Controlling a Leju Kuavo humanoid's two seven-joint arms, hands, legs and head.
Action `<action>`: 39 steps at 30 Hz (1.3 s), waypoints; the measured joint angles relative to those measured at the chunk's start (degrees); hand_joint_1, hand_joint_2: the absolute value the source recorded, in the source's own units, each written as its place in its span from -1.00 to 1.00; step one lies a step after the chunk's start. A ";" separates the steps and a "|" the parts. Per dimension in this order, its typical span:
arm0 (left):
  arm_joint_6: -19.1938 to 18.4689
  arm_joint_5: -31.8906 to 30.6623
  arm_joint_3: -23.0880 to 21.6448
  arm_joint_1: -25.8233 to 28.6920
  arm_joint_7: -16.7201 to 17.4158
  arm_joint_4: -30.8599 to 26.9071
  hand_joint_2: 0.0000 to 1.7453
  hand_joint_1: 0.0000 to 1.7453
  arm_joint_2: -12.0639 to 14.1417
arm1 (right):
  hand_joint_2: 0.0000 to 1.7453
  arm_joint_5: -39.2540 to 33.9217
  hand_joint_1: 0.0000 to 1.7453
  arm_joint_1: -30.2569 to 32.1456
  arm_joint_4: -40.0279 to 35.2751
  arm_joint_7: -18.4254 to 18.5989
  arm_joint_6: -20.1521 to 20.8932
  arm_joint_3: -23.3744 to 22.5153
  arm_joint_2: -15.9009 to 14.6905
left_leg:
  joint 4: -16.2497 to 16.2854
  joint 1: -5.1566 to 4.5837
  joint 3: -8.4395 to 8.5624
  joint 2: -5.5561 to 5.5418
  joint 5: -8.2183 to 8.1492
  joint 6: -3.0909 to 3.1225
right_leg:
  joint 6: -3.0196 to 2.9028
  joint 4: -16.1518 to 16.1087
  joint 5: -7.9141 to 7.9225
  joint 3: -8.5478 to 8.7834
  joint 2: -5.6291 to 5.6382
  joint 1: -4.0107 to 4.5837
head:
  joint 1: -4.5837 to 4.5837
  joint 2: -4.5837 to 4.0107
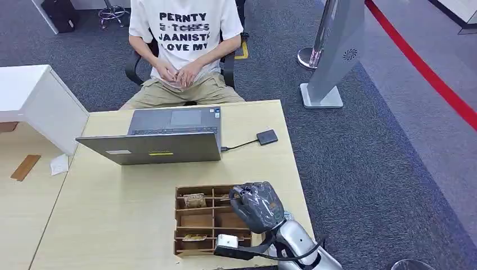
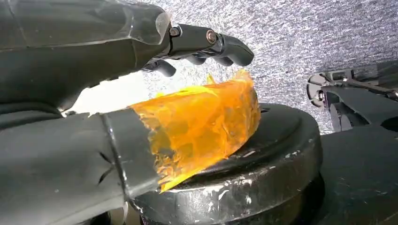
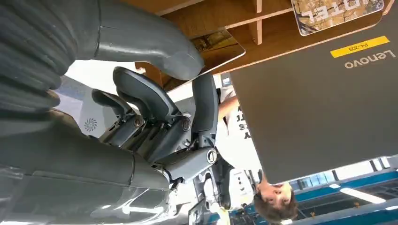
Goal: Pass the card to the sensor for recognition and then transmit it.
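Card: a thin, glossy printed card (image 3: 220,49) sits between the thick grey thumb and the darker fingers of the right robot hand (image 1: 257,206), at the brown cardboard compartment tray (image 1: 185,214); whether it has left its slot cannot be told.
Right robot hand: poised over the right side of the tray, back of the hand upward, fingers curled above the compartments and pinching the card against the thumb.
Right arm: silver forearm (image 1: 301,244) enters from the lower right, with a small white-faced box strapped at the wrist.
Left robot hand: the left robot hand (image 2: 141,89) hangs low over grey carpet and a dark round disc; orange film wraps its thumb, the fingers are spread and hold nothing.
Tray: another printed card (image 1: 194,199) lies in an upper-left compartment.
Desk: a pale wooden desk (image 1: 112,214) carries the tray, an open grey laptop (image 1: 163,140) and a small black square sensor (image 1: 267,136) cabled to it.
Room: a person in a white printed T-shirt (image 1: 183,34) sits behind the desk; grey carpet (image 1: 365,169) with a red stripe.
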 joint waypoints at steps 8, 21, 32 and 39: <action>0.02 0.11 0.00 0.00 -0.04 0.00 -1.00 -1.00 0.00 | 1.00 -2.92 1.00 0.60 -2.48 -2.20 -3.27 -0.20 0.00 | 0.00 0.00 0.00 0.00 0.00 0.00 | 0.00 0.00 0.00 0.00 0.00 0.00 | -0.02 0.00; 2.01 0.52 0.00 0.00 0.33 0.00 -1.00 -1.00 -0.57 | 1.00 -14.30 1.00 3.51 -14.62 -7.13 -4.04 -5.88 0.02 | 0.00 -0.02 0.00 0.00 0.00 0.00 | 0.00 0.00 0.00 0.00 0.00 0.00 | 0.00 0.00; 2.03 0.59 0.00 0.00 0.59 0.00 -1.00 -1.00 -0.72 | 1.00 -23.94 1.00 4.78 -19.87 -9.77 -2.40 -9.01 0.02 | 0.00 -0.01 0.00 0.00 0.00 0.00 | 0.00 0.00 0.00 0.00 0.00 0.00 | 0.00 0.00; 2.07 0.55 0.00 -0.01 0.59 0.00 -1.00 -1.00 -0.72 | 1.00 -25.64 1.00 5.22 -22.99 -11.21 -1.86 -11.21 0.02 | 0.00 -0.01 -0.01 0.00 0.00 0.00 | 0.00 0.00 0.00 0.00 0.00 0.00 | 0.00 0.00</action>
